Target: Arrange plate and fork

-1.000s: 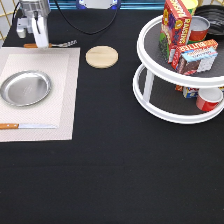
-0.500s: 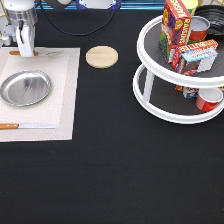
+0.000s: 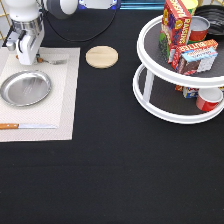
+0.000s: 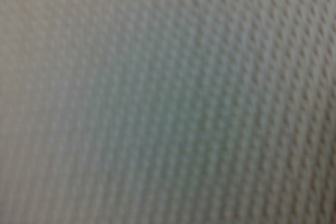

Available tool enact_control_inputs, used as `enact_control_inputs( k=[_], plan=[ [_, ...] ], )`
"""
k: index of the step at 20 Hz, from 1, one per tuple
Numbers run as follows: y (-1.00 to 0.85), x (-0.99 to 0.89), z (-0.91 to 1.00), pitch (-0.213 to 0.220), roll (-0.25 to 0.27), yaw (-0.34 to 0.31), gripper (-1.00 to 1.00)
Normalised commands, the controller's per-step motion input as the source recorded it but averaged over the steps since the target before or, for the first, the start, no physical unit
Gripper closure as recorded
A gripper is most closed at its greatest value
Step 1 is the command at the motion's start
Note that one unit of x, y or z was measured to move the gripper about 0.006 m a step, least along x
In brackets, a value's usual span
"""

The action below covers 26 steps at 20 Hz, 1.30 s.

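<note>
The shiny round plate (image 3: 25, 88) lies on the pale placemat (image 3: 62, 100) at the exterior view's left. Just above it my gripper (image 3: 26, 60) stands low over the mat's top edge, shut on the fork (image 3: 54, 61). The fork's handle is hidden under the hand and its silver tines stick out toward the exterior view's right. The wrist view is filled by the mat's weave (image 4: 168, 112) from very close.
A wooden-handled knife (image 3: 27, 126) lies on the mat below the plate. A round wooden coaster (image 3: 101, 56) sits to the mat's right. A white two-tier turntable (image 3: 150, 102) with boxes and cans stands at the right.
My gripper has come down and a little toward the exterior view's left, from beyond the mat's top edge onto the mat. The fork has moved along with it.
</note>
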Motion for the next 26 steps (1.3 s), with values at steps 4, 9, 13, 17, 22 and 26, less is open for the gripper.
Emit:
enact_control_inputs(
  k=[4,9,13,17,22,26],
  plan=[
    [-0.37,0.12,0.0,0.045,0.024,0.037,1.0],
    [-0.21,0.16,0.03,0.002,-0.005,0.175,-1.0],
    [0.07,0.33,0.11,0.0,-0.07,0.195,-1.0],
    [0.02,0.04,0.13,0.004,-0.057,0.117,-1.0],
    [0.03,-0.05,0.47,0.009,-0.02,0.007,-1.0],
    [0.44,-0.24,0.75,-0.007,-0.044,0.0,-1.0]
  ],
)
